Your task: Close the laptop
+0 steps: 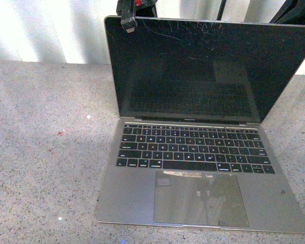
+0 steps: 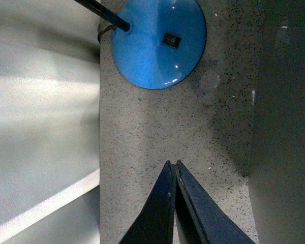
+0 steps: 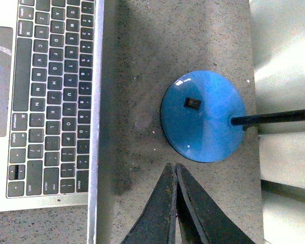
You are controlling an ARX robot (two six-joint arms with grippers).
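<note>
While its scratched black screen stands raised, the laptop (image 1: 203,152) lies open on the speckled counter (image 1: 40,152). Behind its lid sits a blue lamp base (image 3: 203,116). Near that base, the left pincer (image 2: 173,163) and right pincer (image 3: 173,166) are both closed, holding nothing.

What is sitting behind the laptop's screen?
A round blue base with a small black switch and a thin black stem stands on the speckled table behind the laptop. In the front view the laptop covers that spot entirely.
</note>
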